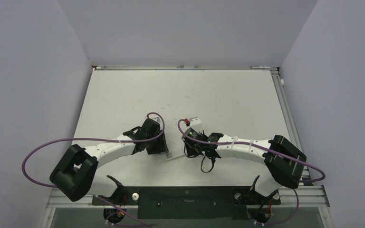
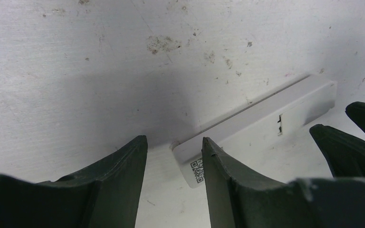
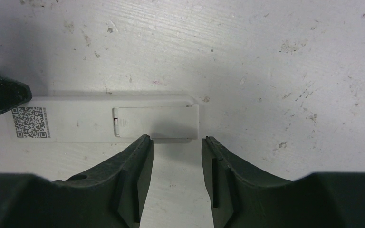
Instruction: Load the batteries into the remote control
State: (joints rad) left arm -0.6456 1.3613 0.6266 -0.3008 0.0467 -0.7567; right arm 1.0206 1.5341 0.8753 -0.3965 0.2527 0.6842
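The remote control (image 3: pixel 104 121) lies back-up across the left centre of the right-wrist view with its battery cover (image 3: pixel 154 121) closed, the right gripper (image 3: pixel 176 138) and left gripper (image 2: pixel 173 139) both spread and empty at its ends, so opening seems next: pin the body, slide the cover.

My left arm (image 1: pixel 109 147) and right arm (image 1: pixel 247 148) bow outward from their bases, then bend in toward each other until the wrists nearly meet. My left gripper (image 2: pixel 173 142) hangs low, its jaws parted and clamping nothing. My right gripper (image 3: pixel 177 139) sits just beside it, jaws likewise apart.
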